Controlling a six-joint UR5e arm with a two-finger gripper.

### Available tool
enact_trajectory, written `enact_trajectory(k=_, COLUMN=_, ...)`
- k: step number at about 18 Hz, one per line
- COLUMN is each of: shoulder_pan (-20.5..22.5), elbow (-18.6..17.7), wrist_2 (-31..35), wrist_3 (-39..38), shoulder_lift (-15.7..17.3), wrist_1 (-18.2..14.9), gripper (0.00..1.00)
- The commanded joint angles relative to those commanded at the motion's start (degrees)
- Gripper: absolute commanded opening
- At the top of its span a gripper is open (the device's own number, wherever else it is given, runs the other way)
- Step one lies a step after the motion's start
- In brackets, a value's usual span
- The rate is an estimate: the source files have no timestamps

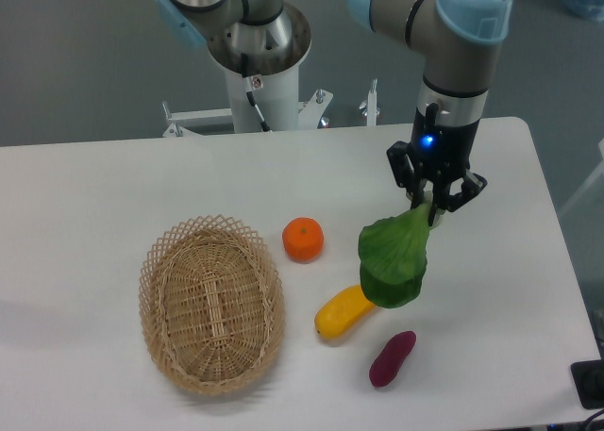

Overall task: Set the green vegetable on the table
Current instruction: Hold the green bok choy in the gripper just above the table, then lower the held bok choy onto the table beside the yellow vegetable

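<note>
Claw [434, 207]: pointing downward, fingers clamped on the pale stem of the green vegetable [394, 259].
Vegetable position: hanging below and left of claw, over the tabletop [113, 186].
Long axis: stem up, leaves down, tilted leftward.
Beneath leaves: yellow vegetable [343, 311] overlapped in view; contact unclear.
Release judgement: a bare spot lies rightward, beside the purple vegetable [392, 358].

Just one fixed camera here, mounted high past the table's [113, 186] near edge, looking down and across toward the arm's base [255, 68] at the far edge. Mid-distance, nearly the whole tabletop fits.
</note>
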Motion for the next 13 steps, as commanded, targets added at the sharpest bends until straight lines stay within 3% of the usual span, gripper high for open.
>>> enact_trajectory(k=7, shoulder_pan=4.21, elbow=-3.77, wrist_2=0.26, wrist_3=12.56, shoulder_lift=-0.96, wrist_1=1.57, gripper=0.32)
enact_trajectory(k=10, shoulder_pan=5.97, elbow=-8.6, wrist_2=3.94, wrist_3=15.73, shoulder_lift=-2.72, wrist_1=9.11, gripper=0.32)
enact_trajectory(k=13, shoulder_pan=5.8, elbow=-12.47, wrist_2=8.34, wrist_3=17.49, shoulder_lift=-4.48, wrist_1=14.49, gripper=0.3)
